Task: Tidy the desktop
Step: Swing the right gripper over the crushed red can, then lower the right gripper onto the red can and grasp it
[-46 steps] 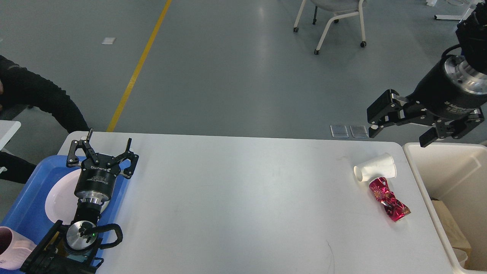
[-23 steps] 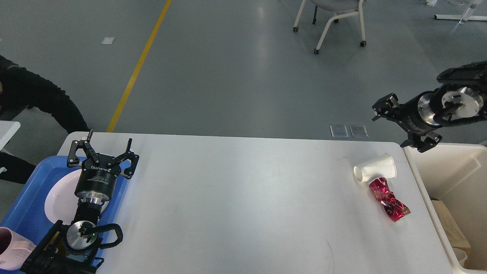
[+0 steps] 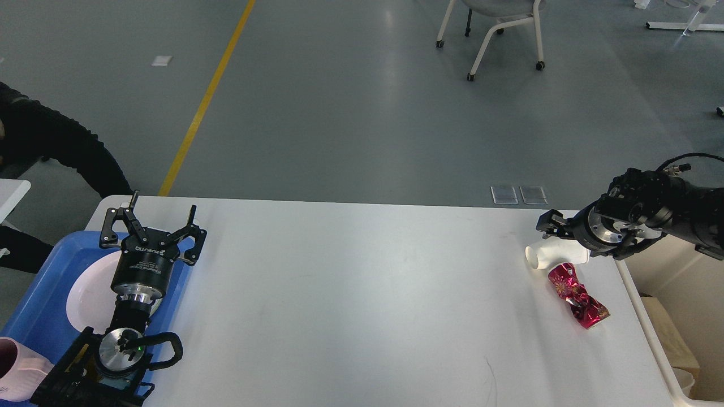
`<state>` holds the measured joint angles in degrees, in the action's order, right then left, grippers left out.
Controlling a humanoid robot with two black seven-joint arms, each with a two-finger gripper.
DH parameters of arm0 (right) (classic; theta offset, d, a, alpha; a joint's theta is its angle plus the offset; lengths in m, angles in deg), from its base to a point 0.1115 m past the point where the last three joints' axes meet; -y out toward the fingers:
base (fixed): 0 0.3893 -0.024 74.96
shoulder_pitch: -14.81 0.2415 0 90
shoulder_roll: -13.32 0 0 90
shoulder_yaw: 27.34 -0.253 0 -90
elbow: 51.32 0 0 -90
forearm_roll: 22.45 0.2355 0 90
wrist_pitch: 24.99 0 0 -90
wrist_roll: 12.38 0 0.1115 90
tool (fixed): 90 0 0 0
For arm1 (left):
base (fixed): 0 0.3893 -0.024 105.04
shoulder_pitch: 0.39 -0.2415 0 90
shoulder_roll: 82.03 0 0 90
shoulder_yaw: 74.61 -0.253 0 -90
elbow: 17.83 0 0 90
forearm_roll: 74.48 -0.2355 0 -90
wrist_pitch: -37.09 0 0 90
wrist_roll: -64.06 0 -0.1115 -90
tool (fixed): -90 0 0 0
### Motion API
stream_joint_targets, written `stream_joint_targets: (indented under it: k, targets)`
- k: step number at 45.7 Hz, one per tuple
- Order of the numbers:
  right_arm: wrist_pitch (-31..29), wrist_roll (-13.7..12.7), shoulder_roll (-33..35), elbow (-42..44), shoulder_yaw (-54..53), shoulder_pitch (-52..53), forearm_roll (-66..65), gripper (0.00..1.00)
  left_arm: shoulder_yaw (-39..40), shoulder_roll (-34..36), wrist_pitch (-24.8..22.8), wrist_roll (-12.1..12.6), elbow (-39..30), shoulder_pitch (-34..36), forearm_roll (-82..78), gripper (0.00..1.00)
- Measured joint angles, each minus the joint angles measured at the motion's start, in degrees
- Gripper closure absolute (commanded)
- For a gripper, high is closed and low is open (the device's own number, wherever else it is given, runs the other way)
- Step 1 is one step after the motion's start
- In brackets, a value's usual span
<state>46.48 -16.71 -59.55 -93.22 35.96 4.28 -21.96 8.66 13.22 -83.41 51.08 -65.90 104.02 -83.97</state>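
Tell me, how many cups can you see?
2. A white paper cup lies tipped over on the desktop, beside a crushed red can, partly behind the right gripper. A pink cup sits at the blue tray's near corner.

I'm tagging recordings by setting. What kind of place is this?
Probably a robotics lab or workshop hall, not a home. The grey floor carries a yellow line, a wheeled chair stands loose behind, and the white desktop holds a blue tray of dishes and staged litter: a paper cup and a crushed red can.
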Motion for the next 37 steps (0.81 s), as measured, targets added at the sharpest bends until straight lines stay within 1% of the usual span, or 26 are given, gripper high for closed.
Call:
stream_joint_targets:
  k: [2, 3, 6, 9, 10, 14, 22, 28, 37]
  targets:
    - [-0.01, 4.21, 0.20, -0.11, 0.11, -0.29, -2.85, 0.08, 0.00, 0.00, 0.00, 0.00, 0.00, 0.00, 0.00, 0.04]
    - [-0.04, 6.85, 0.35, -0.15, 0.29, -0.46, -4.67, 0.08, 0.00, 0.00, 0.00, 0.00, 0.00, 0.00, 0.00, 0.04]
    - [-0.10, 12.74, 0.76, -0.19, 0.92, -1.25, -10.09, 0.08, 0.00, -0.02, 0.00, 0.00, 0.00, 0.00, 0.00, 0.04]
    - [-0.10, 16.36, 1.19, -0.22, 1.41, -2.51, -16.31, 0.09, 0.00, -0.03, 0.00, 0.00, 0.00, 0.00, 0.00, 0.04]
    - [-0.10, 17.01, 1.30, -0.22, 1.49, -2.83, -18.18, 0.09, 0.00, -0.03, 0.00, 0.00, 0.00, 0.00, 0.01, 0.04]
    - [0.07, 18.21, 1.59, -0.22, 1.63, -3.79, -25.12, 0.09, 0.00, -0.05, 0.00, 0.00, 0.00, 0.00, 0.00, 0.04]
    - [1.37, 18.47, 2.62, -0.21, 2.28, -4.19, -32.60, 0.09, 0.02, -0.06, 0.00, 0.00, 0.00, 0.00, 0.00, 0.04]
    - [1.91, 18.41, 2.87, 0.05, 2.96, -4.90, -34.51, 0.09, 0.04, -0.06, 0.00, 0.00, 0.00, 0.00, 0.00, 0.04]
    - [4.12, 17.80, 2.62, 2.45, 3.16, -9.24, -34.40, 0.08, 0.04, -0.04, 0.00, 0.00, 0.00, 0.00, 0.00, 0.04]
